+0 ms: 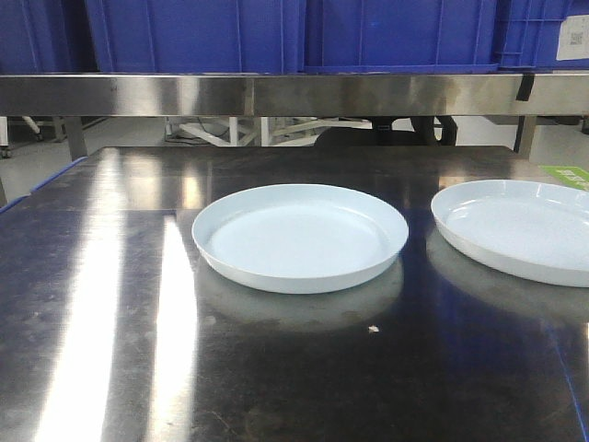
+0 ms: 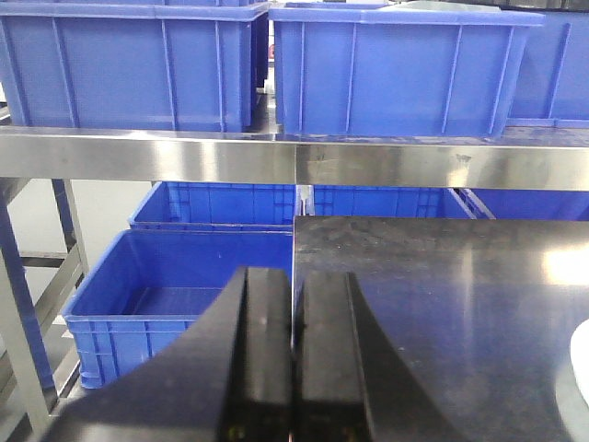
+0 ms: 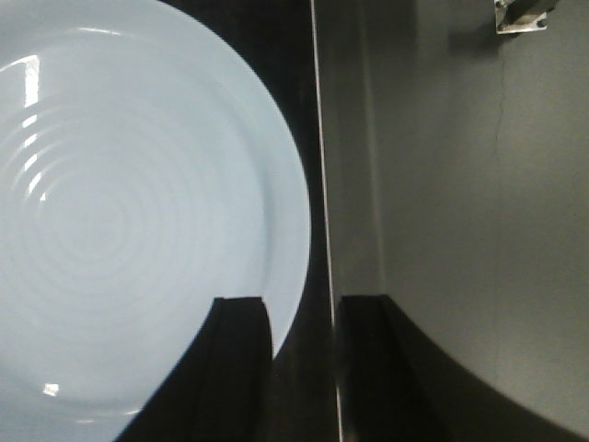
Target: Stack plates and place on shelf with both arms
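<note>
Two white plates lie on the dark steel tabletop: one plate (image 1: 300, 235) in the middle and a second plate (image 1: 515, 226) at the right, cut by the frame edge. The shelf's brushed-metal rail (image 1: 276, 92) runs across behind them. Neither gripper shows in the front view. My left gripper (image 2: 294, 304) is shut with nothing between its fingers, level over the table's left edge, facing the shelf rail (image 2: 276, 158). My right gripper (image 3: 304, 313) is open and points down over a plate (image 3: 129, 221). Its left finger covers the plate's right rim and its right finger hangs past the table edge.
Blue plastic bins (image 1: 276, 32) stand on the shelf above the rail, and more bins (image 2: 175, 285) sit lower at the left, beyond the table edge. A green label (image 1: 569, 175) lies at the table's far right. A sliver of white plate (image 2: 582, 364) shows at the left wrist view's right edge.
</note>
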Controlling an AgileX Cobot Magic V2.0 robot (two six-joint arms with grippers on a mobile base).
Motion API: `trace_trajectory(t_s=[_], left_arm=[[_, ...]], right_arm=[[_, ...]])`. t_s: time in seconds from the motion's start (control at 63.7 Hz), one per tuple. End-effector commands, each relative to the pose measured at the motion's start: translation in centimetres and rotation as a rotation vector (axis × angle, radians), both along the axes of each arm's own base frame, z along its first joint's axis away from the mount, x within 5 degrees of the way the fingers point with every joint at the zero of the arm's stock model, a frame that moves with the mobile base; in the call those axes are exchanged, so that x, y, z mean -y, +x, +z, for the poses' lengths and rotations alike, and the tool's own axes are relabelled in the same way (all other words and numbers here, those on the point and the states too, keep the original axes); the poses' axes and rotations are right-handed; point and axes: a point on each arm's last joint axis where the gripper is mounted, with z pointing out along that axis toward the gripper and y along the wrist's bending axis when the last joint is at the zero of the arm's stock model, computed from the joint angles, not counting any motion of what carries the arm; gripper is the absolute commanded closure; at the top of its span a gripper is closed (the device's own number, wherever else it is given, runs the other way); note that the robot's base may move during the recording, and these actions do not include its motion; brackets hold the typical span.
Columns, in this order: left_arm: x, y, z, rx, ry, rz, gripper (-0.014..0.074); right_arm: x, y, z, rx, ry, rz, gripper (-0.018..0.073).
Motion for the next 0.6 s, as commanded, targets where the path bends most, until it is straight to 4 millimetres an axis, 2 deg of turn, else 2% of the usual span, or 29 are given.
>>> trace_trajectory(t_s=[0.0,0.377,0.581], left_arm=[[-0.2,0.0,1.7,0.103,-0.010,0.025,0.0516],[-0.2,0.0,1.7,0.103,-0.010,0.025,0.0516],[-0.2,0.0,1.7,0.103,-0.010,0.025,0.0516]], right_arm=[[0.4,1.4,1.4,0.032,-0.011,0.010,0.0204],[0.5,5.0,-0.5,-0.079,0.045,0.056,0.0204],[0.7,5.6,-1.2,-0.097,0.045,0.063,0.0204]])
